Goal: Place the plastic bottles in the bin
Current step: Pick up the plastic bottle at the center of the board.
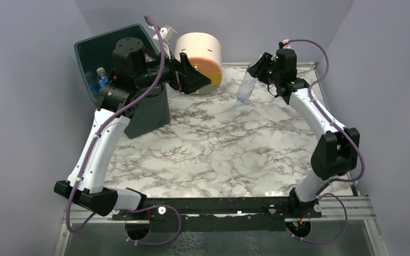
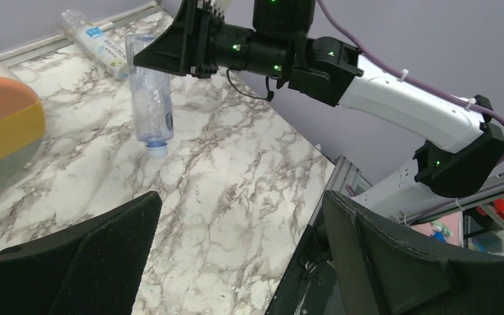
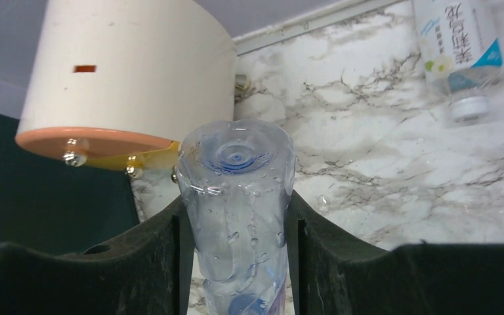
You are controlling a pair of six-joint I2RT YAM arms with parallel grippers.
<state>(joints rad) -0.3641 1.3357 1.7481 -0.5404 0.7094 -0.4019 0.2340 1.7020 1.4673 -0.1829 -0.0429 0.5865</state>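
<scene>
My right gripper is shut on a clear plastic bottle, with a finger pressed to each side. The bottle hangs cap down at the back right of the table; I cannot tell whether the cap touches the marble. The left wrist view shows the same bottle under the right gripper. A second, labelled bottle lies by the back edge. My left gripper is open and holds nothing, near the drawer unit. The dark bin stands at the back left with a blue-capped bottle inside.
A round cream, orange and yellow drawer unit stands at the back beside the bin. The lying bottle rests against the table's raised back rail. My left arm crosses in front of the bin.
</scene>
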